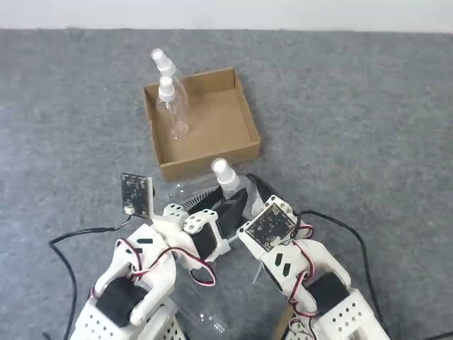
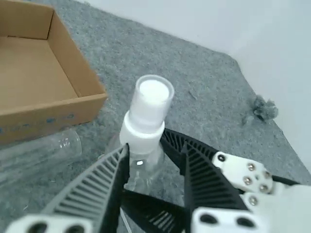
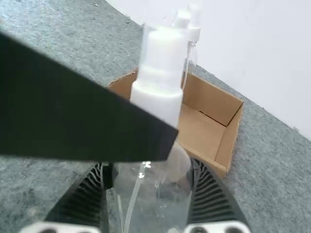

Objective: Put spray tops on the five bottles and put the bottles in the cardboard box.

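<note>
Bench [image 1: 368, 127]: grey felt, open room L of the arms, wider open room R. Far edge meets pale wall [image 1: 226, 14]. Cardboard box [image 1: 205, 163], qty 1, centre-far, top open. At its far-L corner: 2 capped bottles [image 1: 172, 106], upright, close together. Just outside box's near wall: 1 uncapped bottle [image 2: 48, 150], lying on bench. L tool [image 2: 154, 151] part open at shoulder of held bottle [image 1: 226, 177]. This bottle is upright w/ spray top [image 2: 153, 94] on, near box's near wall. R tool [image 3: 148, 174] clamped on same bottle's body. Bottles counted: 5. Tops fitted: 3.
</note>
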